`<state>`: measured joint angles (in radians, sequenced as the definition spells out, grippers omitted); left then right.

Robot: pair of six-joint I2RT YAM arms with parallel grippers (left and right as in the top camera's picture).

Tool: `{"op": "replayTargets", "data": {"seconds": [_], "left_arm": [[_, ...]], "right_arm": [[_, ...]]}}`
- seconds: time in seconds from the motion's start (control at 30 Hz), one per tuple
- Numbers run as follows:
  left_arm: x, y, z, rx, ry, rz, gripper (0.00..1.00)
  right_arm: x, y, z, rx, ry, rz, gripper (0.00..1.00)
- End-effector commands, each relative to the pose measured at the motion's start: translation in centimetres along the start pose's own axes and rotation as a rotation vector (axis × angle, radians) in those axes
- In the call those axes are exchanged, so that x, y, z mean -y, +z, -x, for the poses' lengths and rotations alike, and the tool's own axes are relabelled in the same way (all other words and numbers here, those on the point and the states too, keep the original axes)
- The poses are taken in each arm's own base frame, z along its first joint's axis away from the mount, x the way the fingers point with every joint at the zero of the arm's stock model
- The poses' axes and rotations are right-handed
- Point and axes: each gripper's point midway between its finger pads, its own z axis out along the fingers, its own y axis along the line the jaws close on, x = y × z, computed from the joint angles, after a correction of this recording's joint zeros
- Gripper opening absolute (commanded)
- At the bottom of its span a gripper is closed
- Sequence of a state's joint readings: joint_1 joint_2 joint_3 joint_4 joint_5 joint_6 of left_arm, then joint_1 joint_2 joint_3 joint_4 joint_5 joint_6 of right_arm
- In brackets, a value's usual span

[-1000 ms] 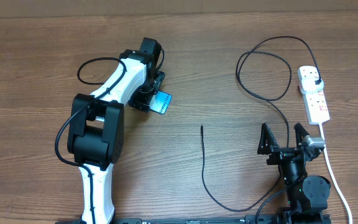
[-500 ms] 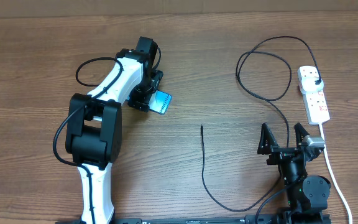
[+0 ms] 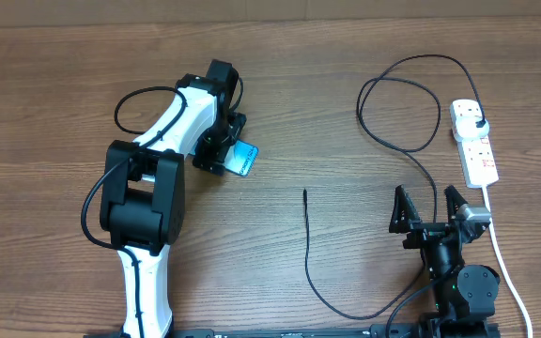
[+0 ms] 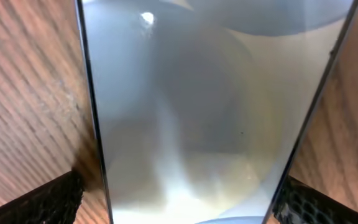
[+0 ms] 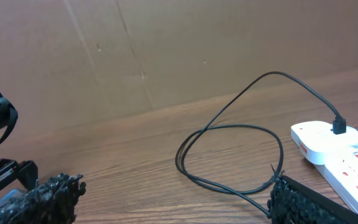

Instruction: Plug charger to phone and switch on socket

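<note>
The phone (image 3: pixel 244 161) lies flat on the wood left of centre, its blue screen up. My left gripper (image 3: pixel 224 152) hangs low over it, open. In the left wrist view the phone (image 4: pixel 210 112) fills the frame, and the left gripper (image 4: pixel 179 196) straddles it, one fingertip (image 4: pixel 48 199) beside each long edge. The charger (image 3: pixel 309 246) is a thin black cable; its free tip (image 3: pixel 305 192) rests mid-table and its plug (image 3: pixel 478 122) sits in the socket (image 3: pixel 477 155). My right gripper (image 3: pixel 430 208) stands open near the front edge, holding nothing, with the cable loop (image 5: pixel 229 155) and socket (image 5: pixel 337 152) ahead of it.
The socket's white cord (image 3: pixel 510 272) runs down the right side to the front edge, close past the right arm. A brown cardboard wall (image 5: pixel 166 50) closes the back of the table. The left arm's own black cable (image 3: pixel 134 103) loops beside it.
My left gripper has shifted slightly toward the front over the phone, covering more of it. The right arm, the charger and the socket have not moved.
</note>
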<state>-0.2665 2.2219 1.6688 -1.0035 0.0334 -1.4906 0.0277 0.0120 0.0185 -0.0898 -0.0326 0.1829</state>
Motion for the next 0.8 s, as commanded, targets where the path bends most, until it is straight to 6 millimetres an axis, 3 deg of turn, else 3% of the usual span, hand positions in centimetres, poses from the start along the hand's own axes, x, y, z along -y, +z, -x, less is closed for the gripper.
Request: {"op": "replayTargets", "data": {"seconds": [0.0, 0.77], "left_arm": [[-1.9, 2.0, 0.4, 0.026, -0.014, 0.095, 1.00], [-2.6, 1.9, 1.5, 0.081, -0.007, 0.126, 1.00]], "right_arm": [[0.1, 0.0, -0.2, 0.006, 0.005, -0.005, 1.00], [0.1, 0.0, -0.2, 0.006, 0.005, -0.005, 1.00]]}}
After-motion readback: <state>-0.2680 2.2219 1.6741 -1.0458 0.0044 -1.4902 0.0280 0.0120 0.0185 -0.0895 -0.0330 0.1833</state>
